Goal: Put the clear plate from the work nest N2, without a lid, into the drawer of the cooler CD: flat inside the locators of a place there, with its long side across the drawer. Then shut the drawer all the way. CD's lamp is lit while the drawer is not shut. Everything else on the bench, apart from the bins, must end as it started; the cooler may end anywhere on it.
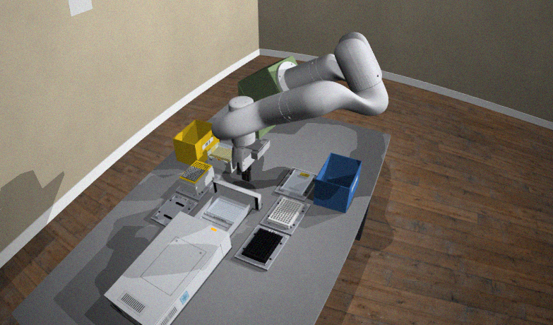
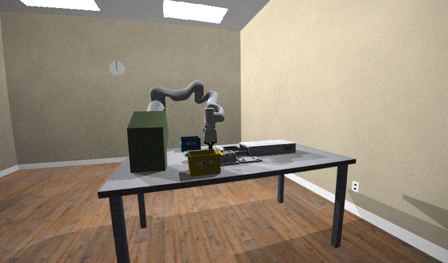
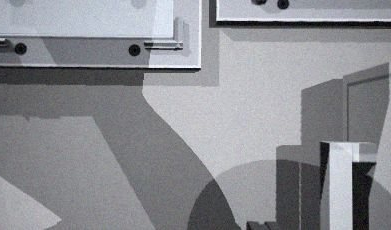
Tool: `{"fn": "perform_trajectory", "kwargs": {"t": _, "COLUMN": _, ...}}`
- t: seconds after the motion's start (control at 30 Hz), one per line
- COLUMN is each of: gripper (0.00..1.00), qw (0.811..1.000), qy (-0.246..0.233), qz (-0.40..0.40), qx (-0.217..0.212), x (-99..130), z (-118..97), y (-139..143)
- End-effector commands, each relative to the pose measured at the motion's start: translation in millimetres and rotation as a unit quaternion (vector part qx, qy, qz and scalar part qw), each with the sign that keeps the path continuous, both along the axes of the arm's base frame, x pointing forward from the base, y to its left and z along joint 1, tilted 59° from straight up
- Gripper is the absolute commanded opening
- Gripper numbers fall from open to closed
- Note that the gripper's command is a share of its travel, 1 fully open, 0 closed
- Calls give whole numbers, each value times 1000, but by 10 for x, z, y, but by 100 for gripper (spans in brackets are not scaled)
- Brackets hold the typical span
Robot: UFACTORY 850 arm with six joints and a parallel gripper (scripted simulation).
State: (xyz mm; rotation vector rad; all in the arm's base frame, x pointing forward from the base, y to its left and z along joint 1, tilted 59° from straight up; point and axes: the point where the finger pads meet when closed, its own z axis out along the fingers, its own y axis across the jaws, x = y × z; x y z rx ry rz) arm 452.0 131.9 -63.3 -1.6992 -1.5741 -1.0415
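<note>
Hovering: gripper (image 1: 246,176) hangs low just behind the drawer front (image 1: 237,193), fingers clenched on nothing.
Drawer: pulled out from cooler CD (image 1: 169,266); amber lamp (image 1: 213,229) lit on the cooler's top edge.
Plate: clear plate (image 1: 226,209) lies flat in the open drawer.
Nests: lidded plate (image 1: 296,181), white well plate (image 1: 285,211) and black plate (image 1: 262,244) sit in a row right of the drawer.
Bins: yellow bin (image 1: 193,141) behind the arm, blue bin (image 1: 337,181) at the far right.
Wrist view: bare bench (image 3: 251,105), nest corners at top.
</note>
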Motion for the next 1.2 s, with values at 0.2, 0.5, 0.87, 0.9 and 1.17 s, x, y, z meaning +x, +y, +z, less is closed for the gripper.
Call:
{"fn": "perform_trajectory", "kwargs": {"t": 0.2, "gripper": 0, "qw": 1000, "qy": 0, "qz": 0, "qx": 0, "x": 23, "z": -60, "y": 96}}
{"fn": "perform_trajectory", "kwargs": {"t": 0.5, "gripper": 0, "qw": 1000, "qy": 0, "qz": 0, "qx": 0, "x": 43, "z": -129, "y": 208}}
{"fn": "perform_trajectory", "kwargs": {"t": 0.87, "gripper": 0, "qw": 1000, "qy": 0, "qz": 0, "qx": 0, "x": 92, "z": -125, "y": 202}}
{"fn": "perform_trajectory", "kwargs": {"t": 0.9, "gripper": 0, "qw": 1000, "qy": 0, "qz": 0, "qx": 0, "x": 109, "z": -123, "y": 200}}
{"fn": "perform_trajectory", "kwargs": {"t": 1.17, "gripper": 0, "qw": 1000, "qy": 0, "qz": 0, "qx": 0, "x": 208, "z": -115, "y": 187}}
